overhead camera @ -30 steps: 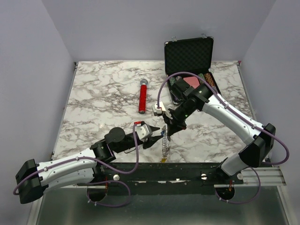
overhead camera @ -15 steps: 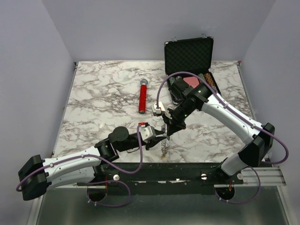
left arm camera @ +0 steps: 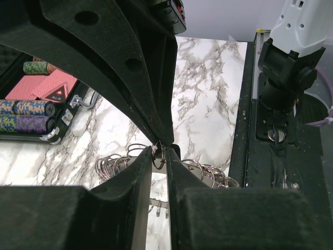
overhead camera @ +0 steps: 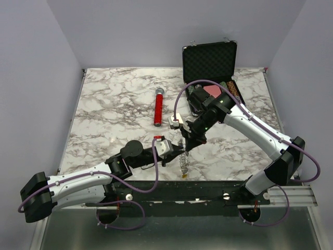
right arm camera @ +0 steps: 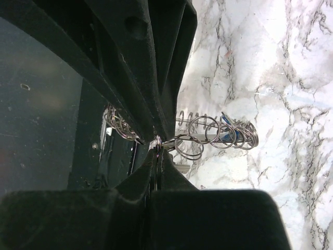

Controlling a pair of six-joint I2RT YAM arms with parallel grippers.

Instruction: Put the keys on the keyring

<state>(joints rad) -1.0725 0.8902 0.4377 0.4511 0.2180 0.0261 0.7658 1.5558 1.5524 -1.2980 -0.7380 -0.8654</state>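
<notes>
Right gripper (right arm camera: 156, 146) is pressed shut on one small loop of the keyring (overhead camera: 182, 164), its two black fingers meeting with no gap in its own wrist view and the wire pinched at their tips. Opposite it, tip to tip, the left gripper (left arm camera: 159, 155) stands with a narrow slot between its fingers; a single loop sits in that slot at the very tips, but whether the pads actually clamp it cannot be told from these views. The two arms meet over the near part of the marble table (overhead camera: 114, 104), just in front of the black rail that carries their bases. From the meeting point the keyring, a string of thin grey metal loops, trails toward the table's near edge, with a small yellow tag (overhead camera: 183, 176) at its far end. A blue-headed key (right arm camera: 231, 136) shows among the loops in the right wrist view, whether threaded on or merely lying there is unclear. Farther back a red-handled microphone (overhead camera: 157, 107) lies well apart from both arms, and an open black case (overhead camera: 209, 60) stands at the right rear, holding poker chips (left arm camera: 26, 107) and red-backed playing cards (left arm camera: 52, 88).
</notes>
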